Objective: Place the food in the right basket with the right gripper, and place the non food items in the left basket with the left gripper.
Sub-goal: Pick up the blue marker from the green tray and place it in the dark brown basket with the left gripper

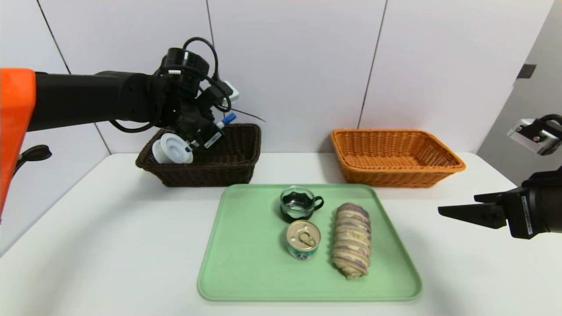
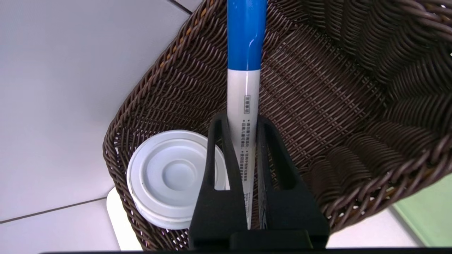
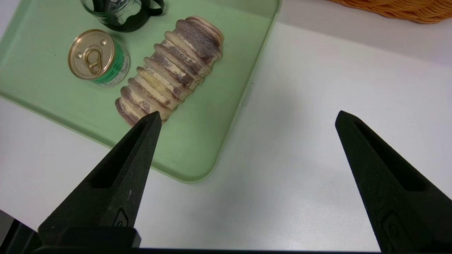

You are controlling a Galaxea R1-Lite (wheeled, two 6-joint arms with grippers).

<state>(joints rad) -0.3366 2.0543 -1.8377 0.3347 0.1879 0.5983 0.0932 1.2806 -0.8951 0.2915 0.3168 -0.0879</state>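
My left gripper (image 1: 206, 131) (image 2: 242, 118) hangs over the dark brown left basket (image 1: 237, 162) (image 2: 335, 106), shut on a white marker with a blue cap (image 1: 227, 118) (image 2: 243, 88). A white round dispenser (image 1: 174, 149) (image 2: 173, 176) lies inside that basket. On the green tray (image 1: 246, 263) (image 3: 197, 141) stand the glass cup with a black handle (image 1: 299, 202) (image 3: 116, 14), the gold-lidded can (image 1: 303, 239) (image 3: 97, 58) and the striped bread roll (image 1: 351, 239) (image 3: 173, 67). My right gripper (image 1: 443, 211) (image 3: 247, 116) hovers open to the right of the tray, holding nothing.
The orange right basket (image 1: 395, 171) (image 3: 406, 10) sits at the back right of the white table (image 1: 109, 245), behind the tray. A white panelled wall stands close behind both baskets.
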